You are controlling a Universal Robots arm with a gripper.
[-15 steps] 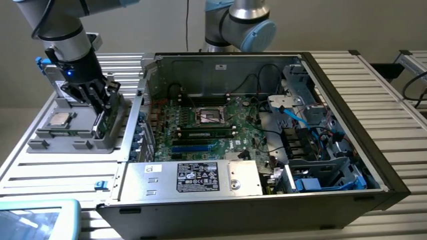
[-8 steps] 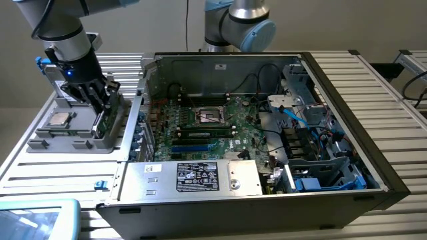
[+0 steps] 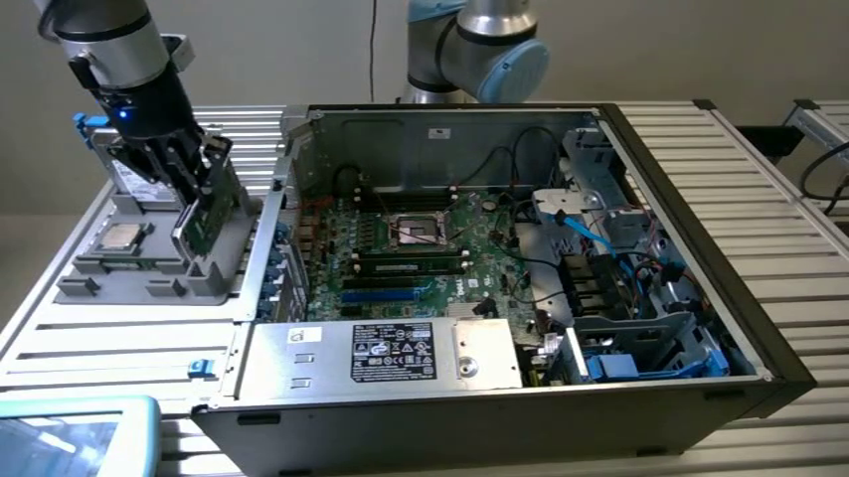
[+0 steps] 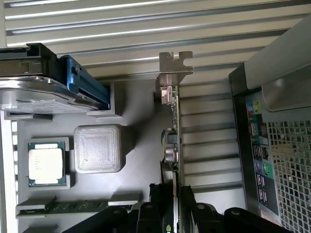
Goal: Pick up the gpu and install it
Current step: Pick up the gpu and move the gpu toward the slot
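Now, jaws [image 3: 199, 194]: clamped from above on the top edge of the graphics card [image 3: 209, 231], one finger on each face. In the wrist view the jaws [image 4: 171, 201] straddle the thin graphics card [image 4: 173, 141], seen edge-on.
Reason for the grip: holding the upper edge probably leaves the lower connector edge free.
Graphics card: upright on edge, at the edge of the grey tray [image 3: 93, 283] nearest the computer case [image 3: 663, 129], with its silver bracket [image 4: 175, 65] at the end away from the wrist. I cannot tell whether its lower edge sits in the tray's slot or hangs just above it.
Tray: on the slatted surface [image 3: 119, 348], along its edge at the exterior view's left, just beside the case. Its pockets seem meant to present each part ready for gripping.
Other parts in the tray: processor chip [image 4: 46, 163] flat in a pocket, clear square cover [image 4: 97, 148] beside it, drive with blue tabs [image 4: 43, 92] at a corner, memory stick [image 4: 63, 208] along one edge.
Case: lying open on the surface with the motherboard [image 3: 398, 268] facing up, likely so that parts go in from above. The graphics card is not yet installed.
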